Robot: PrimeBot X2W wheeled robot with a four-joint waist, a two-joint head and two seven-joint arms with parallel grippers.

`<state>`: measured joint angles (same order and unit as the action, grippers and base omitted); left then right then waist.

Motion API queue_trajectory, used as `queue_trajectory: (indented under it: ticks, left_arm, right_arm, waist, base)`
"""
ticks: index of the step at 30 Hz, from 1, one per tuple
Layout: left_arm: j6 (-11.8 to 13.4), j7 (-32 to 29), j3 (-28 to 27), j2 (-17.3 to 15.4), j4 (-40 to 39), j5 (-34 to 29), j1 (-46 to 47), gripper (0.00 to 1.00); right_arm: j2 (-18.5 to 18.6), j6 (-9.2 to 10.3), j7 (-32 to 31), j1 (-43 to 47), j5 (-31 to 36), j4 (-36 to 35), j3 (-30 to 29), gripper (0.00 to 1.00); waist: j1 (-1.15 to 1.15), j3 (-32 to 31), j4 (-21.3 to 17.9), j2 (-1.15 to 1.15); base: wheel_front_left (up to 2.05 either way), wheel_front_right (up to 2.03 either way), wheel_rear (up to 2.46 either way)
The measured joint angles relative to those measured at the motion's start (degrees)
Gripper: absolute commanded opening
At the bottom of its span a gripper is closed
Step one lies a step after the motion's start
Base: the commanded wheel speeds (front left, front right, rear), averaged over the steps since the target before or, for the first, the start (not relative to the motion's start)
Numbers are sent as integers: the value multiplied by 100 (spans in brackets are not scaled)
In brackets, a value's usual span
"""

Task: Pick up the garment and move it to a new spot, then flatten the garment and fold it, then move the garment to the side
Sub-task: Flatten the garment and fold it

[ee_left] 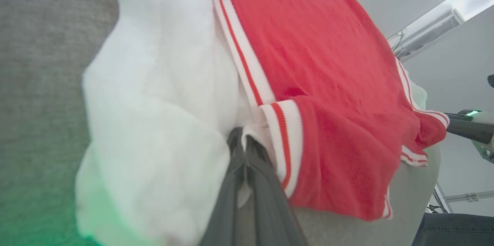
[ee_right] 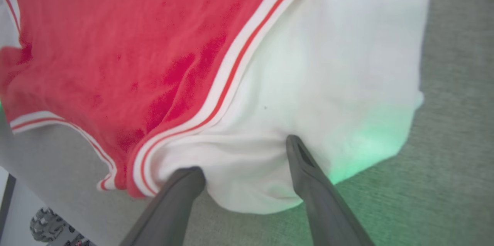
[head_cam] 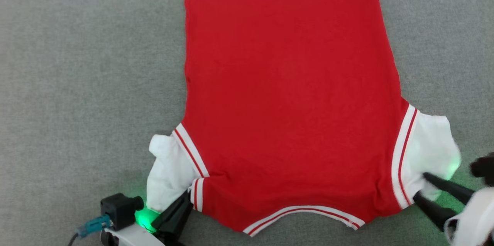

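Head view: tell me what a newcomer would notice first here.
The garment, bright red and spread flat on the grey surface, dominates the middle, with a white sleeve at each lower corner. At lower left the left gripper is shut on fabric beside the sleeve seam; at lower right the right gripper stands open, its fingers straddling the other sleeve's edge.

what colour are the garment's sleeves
The sleeves are white; clearest in the right wrist view.

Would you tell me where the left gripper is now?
In the head view's lower left, the left gripper pinches the garment at its white sleeve.
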<state>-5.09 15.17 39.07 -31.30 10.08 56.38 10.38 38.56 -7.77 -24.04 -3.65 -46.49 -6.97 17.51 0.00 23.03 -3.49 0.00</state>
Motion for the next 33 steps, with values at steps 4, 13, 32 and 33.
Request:
queue_trajectory:
  ticks: [4, 13, 32, 33]
  left_arm:
    - [-30, 35, -69, -18, -108, -44, -21, 0]
    - [-99, 0, 130, 60, -400, -320, 424, 0]
    - [-267, 157, 743, 476, -849, -487, 1418, 0]
    - [-272, 160, 789, 495, -868, -475, 1461, 0]
  right_arm:
    - [26, 26, -264, 350, -504, -678, -780, 100]
    - [-70, 27, -1279, -893, -526, -931, -2538, 100]
    - [-821, 27, -3905, -7241, 2292, 3531, -1510, 100]
    - [-815, 27, -4007, -7307, 2380, 3688, -1471, 100]
  waist:
    - [0, 116, -44, 0]
    - [0, 515, 264, 0]
    - [0, 1877, 1416, 0]
    - [0, 1931, 1476, 0]
  base:
    - [0, 0, 0]
    - [0, 0, 0]
    - [0, 0, 0]
    - [0, 0, 0]
